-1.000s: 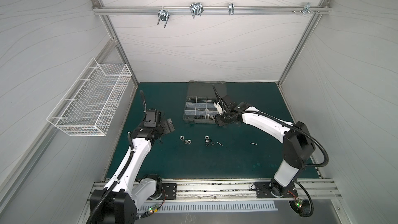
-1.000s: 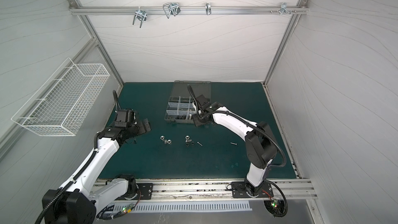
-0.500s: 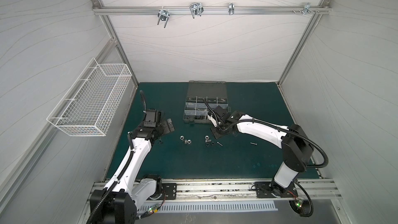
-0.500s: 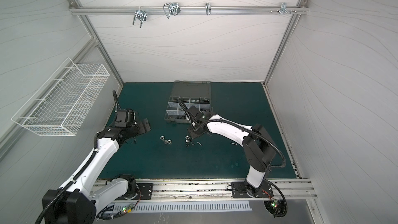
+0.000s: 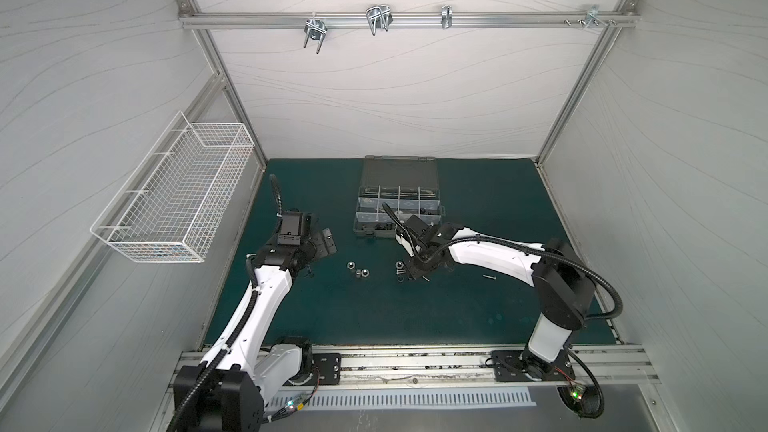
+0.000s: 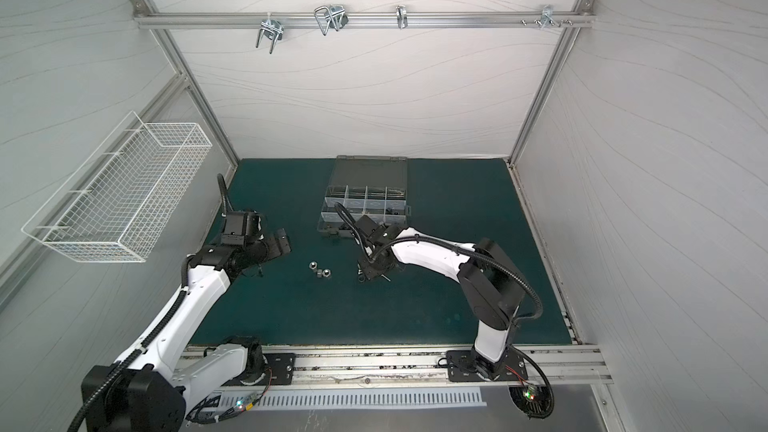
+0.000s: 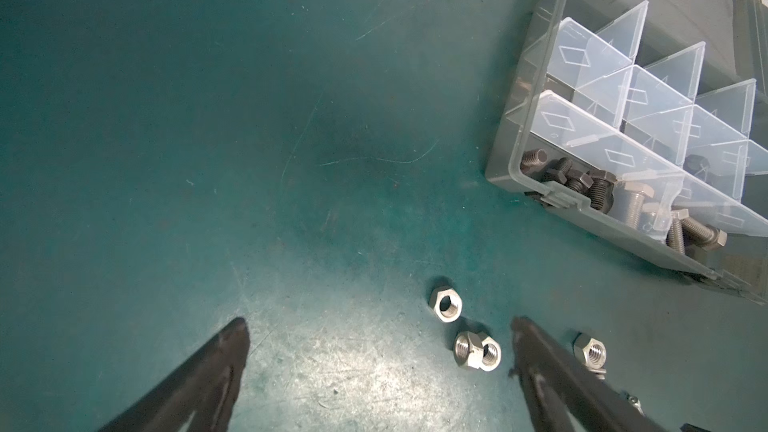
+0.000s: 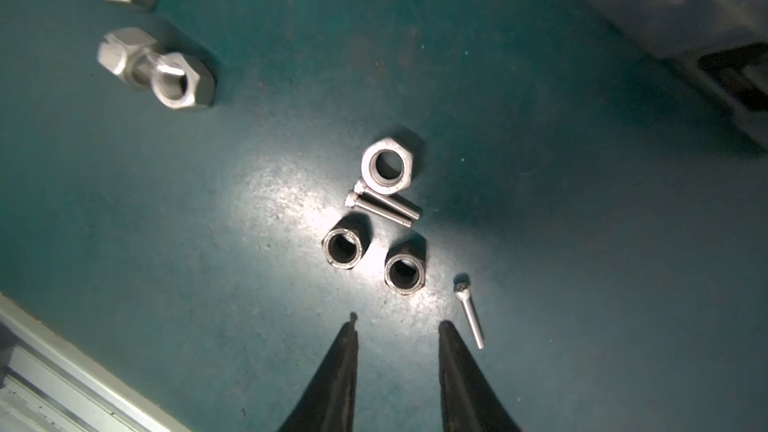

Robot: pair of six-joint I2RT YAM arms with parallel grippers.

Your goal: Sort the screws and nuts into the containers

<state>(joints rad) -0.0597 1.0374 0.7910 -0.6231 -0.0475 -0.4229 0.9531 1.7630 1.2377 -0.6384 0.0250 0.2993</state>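
Note:
The dark grey organizer case (image 5: 397, 168) lies open at the back of the mat, and its front containers (image 7: 598, 193) hold black and silver bolts. My right gripper (image 8: 399, 326) hangs low over a loose cluster, open a little with nothing between its fingers. Just ahead of its tips lie two black ring nuts (image 8: 343, 249), a silver hex nut (image 8: 387, 166), two thin screws (image 8: 384, 207) side by side and a single thin screw (image 8: 469, 313). My left gripper (image 7: 379, 326) stands wide open near three silver nuts (image 7: 477, 351), touching none. Another thin screw (image 5: 489, 277) lies alone to the right.
A white wire basket (image 5: 174, 209) hangs on the left wall. An overhead rail carries large silver U-shaped hooks (image 5: 378, 20). The aluminium base rail (image 5: 415, 367) runs along the mat's front edge. The right arm (image 5: 498, 259) stretches across the mat's right half.
My right gripper has left the organizer case, come forward and down to the cluster of loose fasteners, and narrowed slightly. The left arm has not moved.

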